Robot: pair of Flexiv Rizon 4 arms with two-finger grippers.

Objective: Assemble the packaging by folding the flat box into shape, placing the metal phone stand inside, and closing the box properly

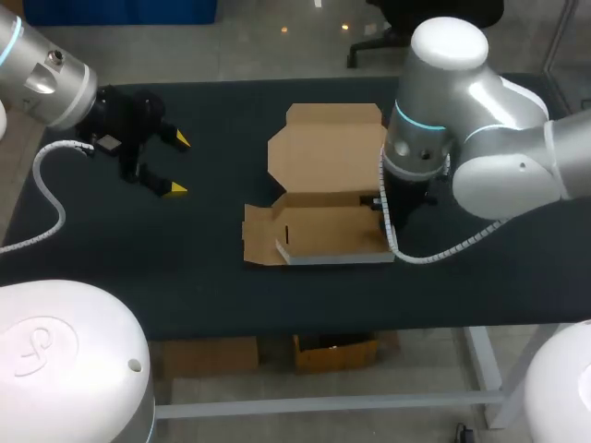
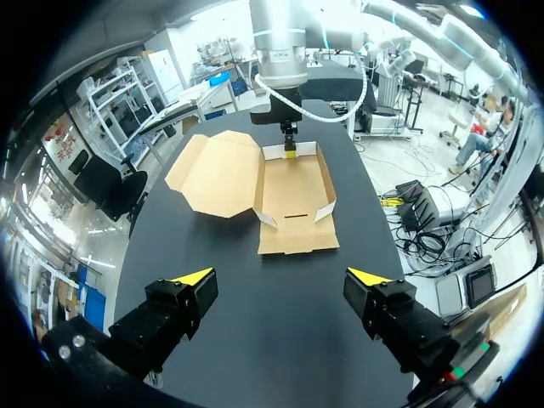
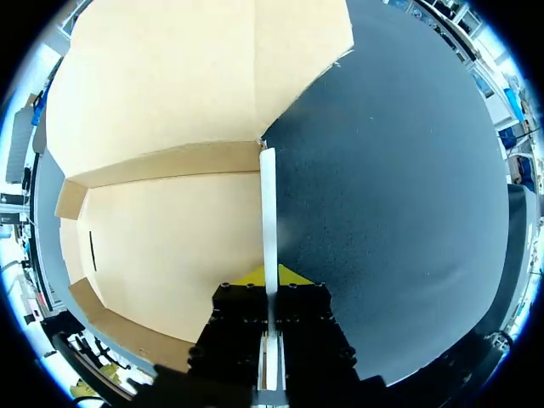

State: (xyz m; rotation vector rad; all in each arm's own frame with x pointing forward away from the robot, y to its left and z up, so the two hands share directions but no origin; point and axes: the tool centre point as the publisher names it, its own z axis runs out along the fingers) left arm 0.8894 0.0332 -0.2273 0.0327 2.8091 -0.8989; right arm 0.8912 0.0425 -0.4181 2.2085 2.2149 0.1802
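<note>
A brown cardboard box (image 1: 323, 231) lies partly folded in the middle of the table, its low walls standing and its lid (image 1: 328, 152) flat behind it. My right gripper (image 3: 270, 279) is shut on the box's upright right side wall (image 3: 269, 204), pinching its thin white edge from above. In the left wrist view the same gripper (image 2: 290, 149) stands at the box's far wall (image 2: 289, 153). My left gripper (image 2: 280, 276) hangs open and empty well to the left of the box (image 2: 293, 200), also seen as the left gripper (image 1: 175, 164) in the head view. No metal phone stand is in view.
The black table (image 1: 185, 268) has bare surface to the left of the box and along its front edge. My right arm's wrist (image 1: 420, 148) and cable (image 1: 434, 254) hang over the box's right end.
</note>
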